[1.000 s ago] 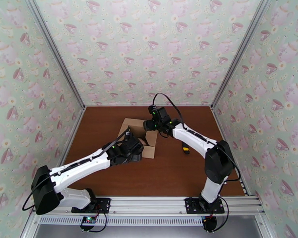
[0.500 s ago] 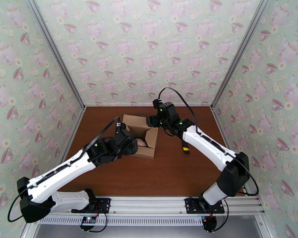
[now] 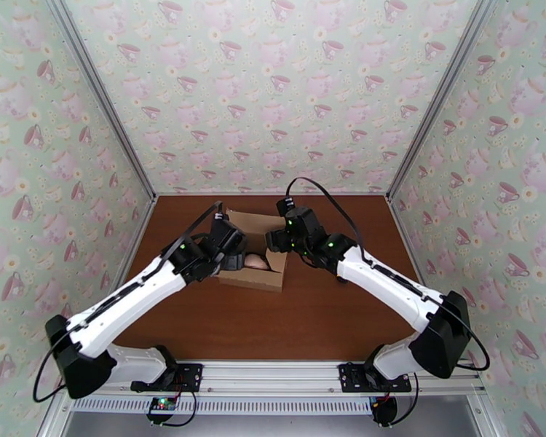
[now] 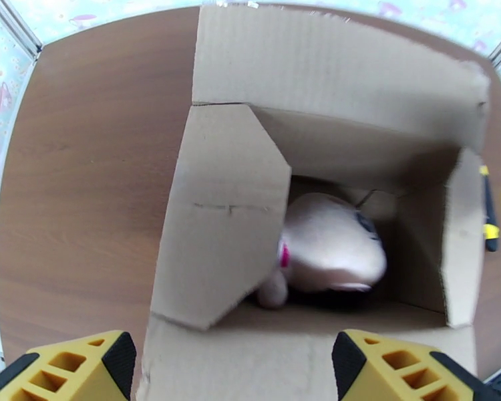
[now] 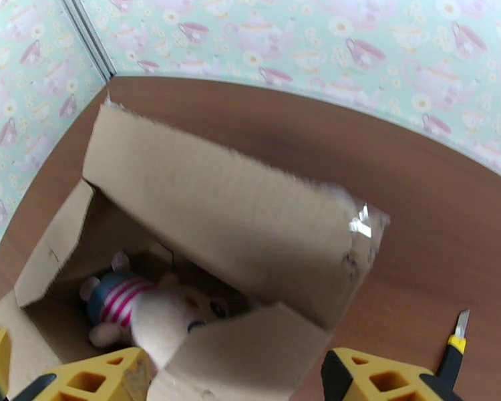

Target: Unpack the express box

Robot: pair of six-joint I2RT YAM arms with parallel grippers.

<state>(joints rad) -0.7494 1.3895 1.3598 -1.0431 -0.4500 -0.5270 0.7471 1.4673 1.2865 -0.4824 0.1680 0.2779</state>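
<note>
Your box point(image 3: 258, 280) sits near the middle of the table point(image 3: 309, 322) with its top open. A doll point(image 3: 257, 261) lies inside on the bottom, well below the rim.

Your left gripper point(image 3: 233, 261) hangs at the box's 9 o'clock side. In the left wrist view its jaws stand wide, one yellow fingertip point(image 4: 70, 369) either side of the near wall, gripping nothing. From there, the flap point(image 4: 224, 215) at 9 o'clock leans in over the opening and hides part of the doll point(image 4: 330, 252).

Your right gripper point(image 3: 275, 242) is at the box's 2 o'clock corner. Its jaws are also wide and grip nothing, though a flap point(image 5: 250, 349) shows between the fingers in the right wrist view. The doll's striped body point(image 5: 127, 295) is visible from that side.

A knife point(image 5: 454, 352) lies on the table at 3 o'clock from the box, apart from it.
</note>
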